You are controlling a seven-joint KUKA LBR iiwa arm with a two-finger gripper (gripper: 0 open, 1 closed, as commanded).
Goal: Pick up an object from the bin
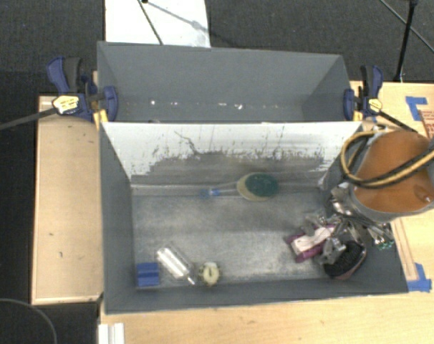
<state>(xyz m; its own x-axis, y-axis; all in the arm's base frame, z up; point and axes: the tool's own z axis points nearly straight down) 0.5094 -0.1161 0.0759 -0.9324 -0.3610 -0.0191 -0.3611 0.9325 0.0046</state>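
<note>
The item nearest the gripper is a small purple-and-white thing (306, 244) lying on the floor of the bin (203, 224) in the near right corner. It looks irregular, possibly a soft or plastic toy part with a pale end pointing left. I judge it to be light, not fragile, and liable to skid on bare metal if pushed from one side. The best hold appears to be across its narrower middle, where the purple meets the white, rather than at the loose-looking end. Just beside it, towards the near wall, lies a black rounded thing (346, 261), smooth and probably slippery, touching or nearly touching the purple item; I cannot tell which. The gripper (330, 242) is low over this pair, under the arm's orange cover (392, 174). Whether it is apart, together or clamped on either item I cannot tell, as its own metalwork hides the tips. Elsewhere, well apart, a brush (253, 186) with a green head and a blue handle lies along the far wall. In the near left corner are a blue block (147, 274), a clear piece (172, 262) and a pale round piece (210, 272).
</note>
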